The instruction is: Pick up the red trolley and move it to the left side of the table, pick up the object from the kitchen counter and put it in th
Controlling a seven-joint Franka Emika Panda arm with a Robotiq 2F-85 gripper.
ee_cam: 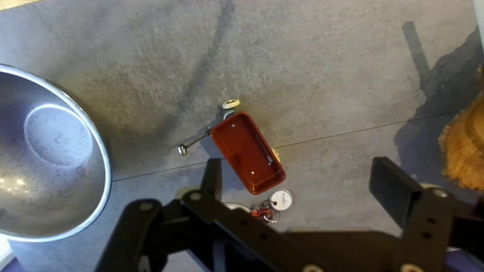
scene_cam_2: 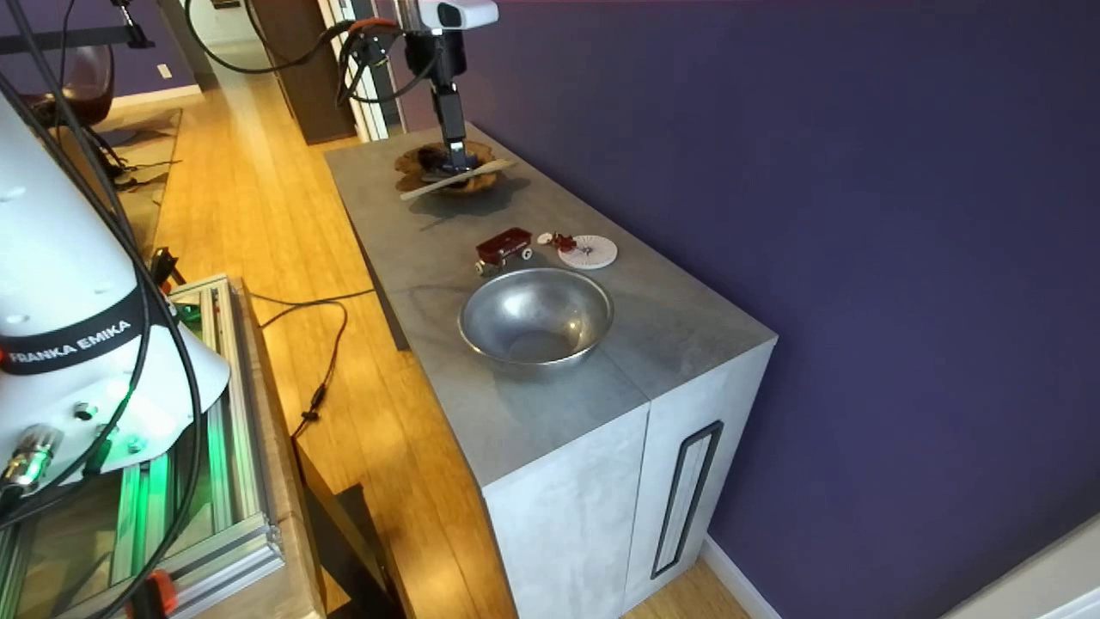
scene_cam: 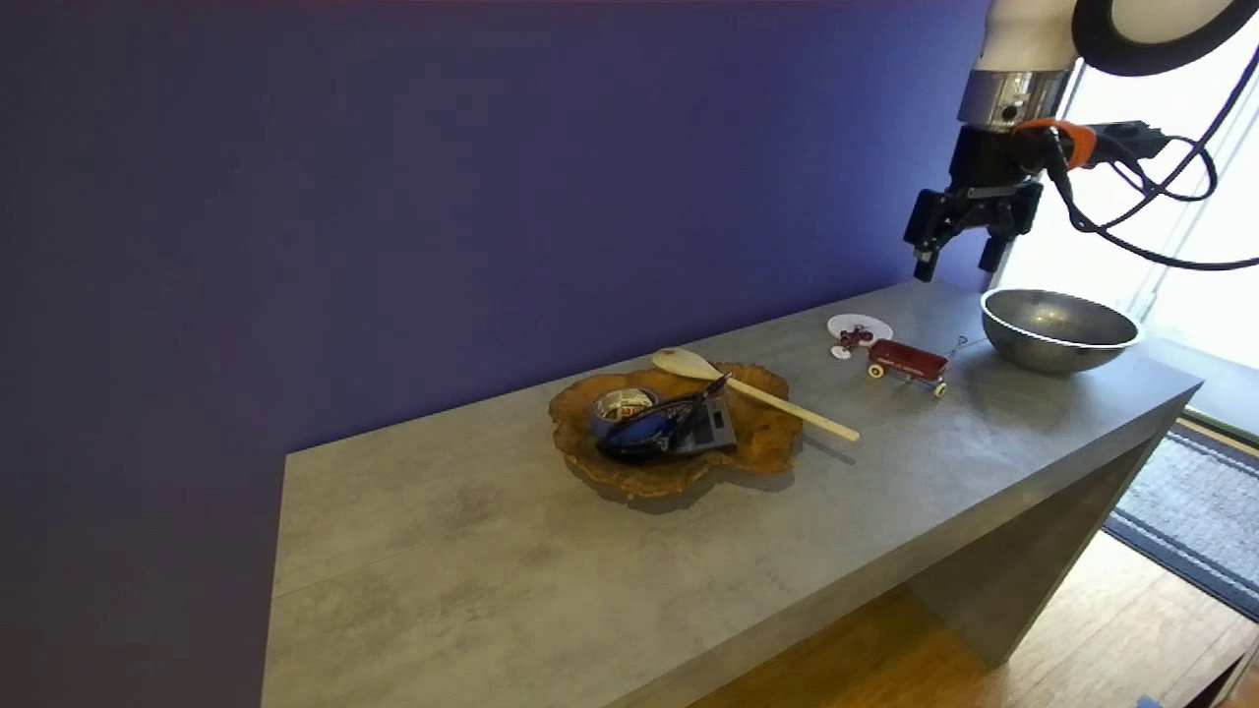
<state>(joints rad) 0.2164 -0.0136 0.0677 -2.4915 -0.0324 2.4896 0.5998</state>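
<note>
I've got my black two-fingered gripper (scene_cam: 957,263), tips apart, above the grey concrete-look worktop (scene_cam: 551,570), where the dark-red, rectangular, white-wheeled trolley (ee_cam: 247,153) stands.

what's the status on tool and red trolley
Tool open, holding nothing. Red trolley upright on table. Steel bowl and white disc close by, may obstruct.

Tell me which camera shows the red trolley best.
The wrist view. It shows the red trolley largest, from above, with its inside and pull handle clear. Both exterior views show it smaller and obliquely, with its side and pale wheels visible.
</note>
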